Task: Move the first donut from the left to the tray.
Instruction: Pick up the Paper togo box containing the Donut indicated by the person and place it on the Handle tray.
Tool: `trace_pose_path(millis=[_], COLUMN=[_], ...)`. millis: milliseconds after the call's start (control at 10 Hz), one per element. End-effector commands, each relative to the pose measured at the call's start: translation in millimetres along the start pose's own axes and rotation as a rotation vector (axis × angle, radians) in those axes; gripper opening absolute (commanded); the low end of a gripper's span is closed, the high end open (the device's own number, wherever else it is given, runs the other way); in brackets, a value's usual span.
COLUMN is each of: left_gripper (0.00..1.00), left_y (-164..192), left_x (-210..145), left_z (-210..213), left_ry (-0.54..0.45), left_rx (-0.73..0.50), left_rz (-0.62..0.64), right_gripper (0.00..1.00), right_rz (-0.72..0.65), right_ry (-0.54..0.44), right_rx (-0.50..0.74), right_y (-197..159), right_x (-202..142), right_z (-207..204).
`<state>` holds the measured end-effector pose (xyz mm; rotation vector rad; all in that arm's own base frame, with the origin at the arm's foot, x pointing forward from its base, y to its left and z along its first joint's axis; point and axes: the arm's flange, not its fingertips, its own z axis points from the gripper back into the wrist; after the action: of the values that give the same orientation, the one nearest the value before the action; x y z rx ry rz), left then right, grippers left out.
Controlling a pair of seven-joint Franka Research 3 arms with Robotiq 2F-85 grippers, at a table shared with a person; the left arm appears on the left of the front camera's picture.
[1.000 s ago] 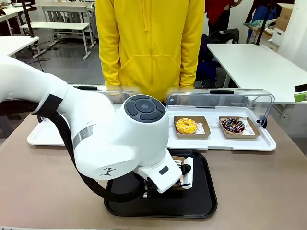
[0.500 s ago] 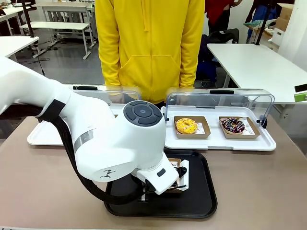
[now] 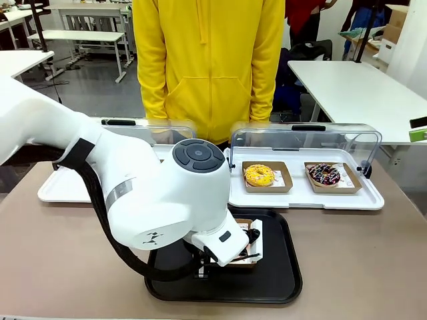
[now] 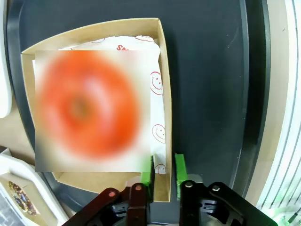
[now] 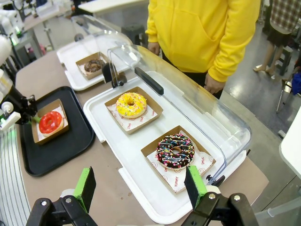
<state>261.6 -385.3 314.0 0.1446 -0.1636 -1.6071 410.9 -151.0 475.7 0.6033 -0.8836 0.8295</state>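
While red donut point(image 5: 50, 122) sits on black tray point(image 5: 70, 146), left gripper point(image 4: 163, 165) straddles its cardboard wall, jaws apart.

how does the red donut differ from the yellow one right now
The red donut has plain glossy red icing; the yellow donut carries coloured sprinkles. The red donut sits on the black tray; the yellow donut sits on the white tray with the raised clear lid. Both are ring donuts in small brown cardboard trays.

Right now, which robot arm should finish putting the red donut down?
The left. Its pincer straddles the wall of the red donut's cardboard box, already on the black tray. The right pincer hangs open near the white tray.
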Motion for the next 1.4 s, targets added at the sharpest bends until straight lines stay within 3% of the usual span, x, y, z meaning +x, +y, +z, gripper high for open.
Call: trace_pose_path(millis=[0,200,300,400,700,800,1300], left_gripper=[1.0,1.0,0.93,1.0,1.0,1.0,1.0], left_y=[2.7,1.4,2.0,2.6,5.5,2.1,2.1], left_x=[-4.7,-5.3,-7.5,-10.7,-15.8,-2.6,-2.6], left_z=[18.5,43.4,59.2,74.3,97.2,81.3,81.3], left_ry=[-0.001,0.0,-0.003,-0.021,-0.055,-0.046,-0.046], left_rx=[0.004,0.03,0.02,0.016,0.002,0.034,0.034], left_rz=[0.014,0.017,0.022,0.013,-0.029,0.011,0.011], right_gripper=[1.0,1.0,1.0,1.0,1.0,1.0,1.0], right_rz=[0.01,0.01,0.01,0.01,0.01,0.01,0.01], right_ry=[-0.035,-0.035,-0.035,-0.035,-0.035,-0.035,-0.035], right_rx=[-0.002,-0.002,-0.002,-0.002,-0.002,-0.002,-0.002], right_y=[-1.8,-1.8,-1.8,-1.8,-1.8,-1.8,-1.8], right_x=[1.5,1.5,1.5,1.5,1.5,1.5,1.5], right_z=[-1.6,-1.6,-1.6,-1.6,-1.6,-1.6,-1.6])
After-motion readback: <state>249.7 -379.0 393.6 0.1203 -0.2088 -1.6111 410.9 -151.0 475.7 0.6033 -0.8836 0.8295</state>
